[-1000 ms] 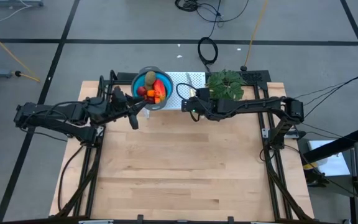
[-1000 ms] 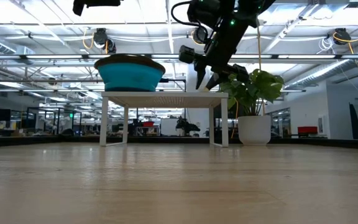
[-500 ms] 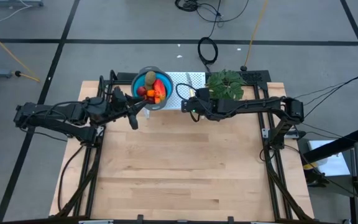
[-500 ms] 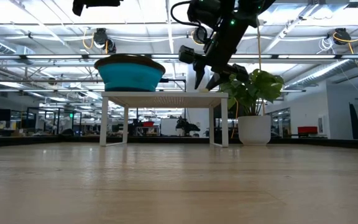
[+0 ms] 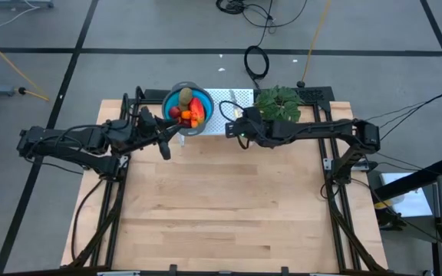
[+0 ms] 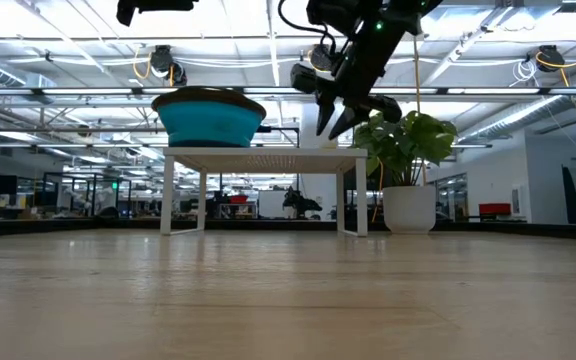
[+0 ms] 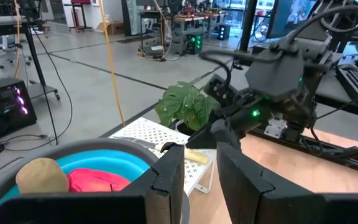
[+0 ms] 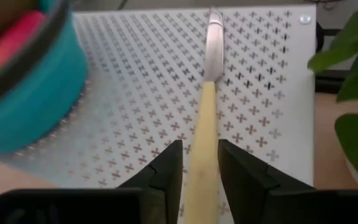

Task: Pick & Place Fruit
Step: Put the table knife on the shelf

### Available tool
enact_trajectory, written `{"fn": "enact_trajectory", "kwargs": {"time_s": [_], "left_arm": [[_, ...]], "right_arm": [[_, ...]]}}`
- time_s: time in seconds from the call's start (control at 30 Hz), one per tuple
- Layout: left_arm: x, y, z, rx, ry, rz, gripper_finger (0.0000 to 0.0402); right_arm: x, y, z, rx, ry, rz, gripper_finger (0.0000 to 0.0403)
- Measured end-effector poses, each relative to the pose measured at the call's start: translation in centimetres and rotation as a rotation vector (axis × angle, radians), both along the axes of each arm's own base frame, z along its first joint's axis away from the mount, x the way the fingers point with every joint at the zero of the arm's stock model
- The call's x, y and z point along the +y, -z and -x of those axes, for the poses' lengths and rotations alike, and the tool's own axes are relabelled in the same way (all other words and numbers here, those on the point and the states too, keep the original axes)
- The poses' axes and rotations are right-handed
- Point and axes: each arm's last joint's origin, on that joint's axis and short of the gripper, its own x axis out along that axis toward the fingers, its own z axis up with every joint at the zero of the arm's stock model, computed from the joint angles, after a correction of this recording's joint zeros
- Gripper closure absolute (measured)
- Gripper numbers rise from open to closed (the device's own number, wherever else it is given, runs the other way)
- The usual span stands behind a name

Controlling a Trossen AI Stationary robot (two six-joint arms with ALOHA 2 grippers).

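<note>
In the low view the bowl [image 6: 209,118] wall hides the fruit, and the left arm is cut off by the upper edge. In the right wrist view the bowl [image 8: 27,93] is blurred and cropped, the knife [image 8: 205,137] handle's near end runs out of frame. In the high view the tiny orange pieces are too small to count

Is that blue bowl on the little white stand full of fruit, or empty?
Full. From above, the blue bowl holds a heap of fruit: red, orange and olive-brown pieces. It sits on the white stand.
</note>
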Motion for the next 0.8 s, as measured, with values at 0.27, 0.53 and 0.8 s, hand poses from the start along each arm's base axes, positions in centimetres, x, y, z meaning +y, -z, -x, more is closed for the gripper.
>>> {"fn": "enact_trajectory", "kwargs": {"time_s": [0.27, 0.53, 0.8], "left_arm": [[0.0, 0.0, 0.0, 0.001, 0.000, -0.002, 0.0309], [0.0, 0.0, 0.0, 0.000, 0.000, -0.002, 0.0309], [0.0, 0.0, 0.0, -0.001, 0.000, -0.002, 0.0309]], "right_arm": [[-0.1, 0.1, 1.0, 0.070, 0.024, -0.031, 0.0338], [0.0, 0.2, 1.0, 0.083, -0.009, -0.049, 0.0385], [0.1, 0.2, 0.9, 0.089, -0.037, -0.056, 0.0400]]}}
